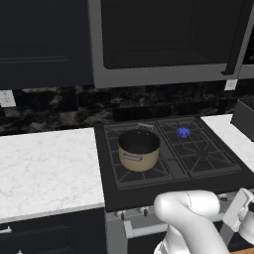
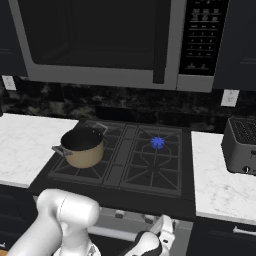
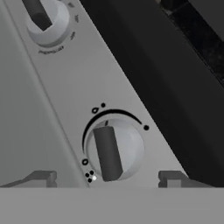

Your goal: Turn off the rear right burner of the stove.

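You're parked at the stove (image 1: 173, 191). Rear right burner (image 1: 184, 132) is lit, blue flame visible at (image 2: 158, 143) too. It sits at the back of the right half of the cooktop, just below the backsplash, under the microwave (image 2: 110, 40).

Tan pot (image 1: 139, 150) with dark inside is on the left half of the grates, toward the front; well apart from the flame.

Arm is folded low in front of the stove. Wrist drops below the front edge at the right side of the panel in the left base view.

Hand view: gripper (image 3: 105, 177) is close up on the silver front panel. Knob (image 3: 114, 149) sits between the two fingertips (image 3: 41, 177), which are spread wide, one on each side of it. Not touching the knob that you can see; jaws are apart, nothing held. Knob's dark bar points roughly toward the camera bottom, slightly tilted. A black arc with dot marks runs around its upper side. A second knob (image 3: 47, 19) is at the top left of that view, farther along the panel.

Toaster (image 2: 241, 146) on the right counter (image 2: 220, 195), white counter on the left.
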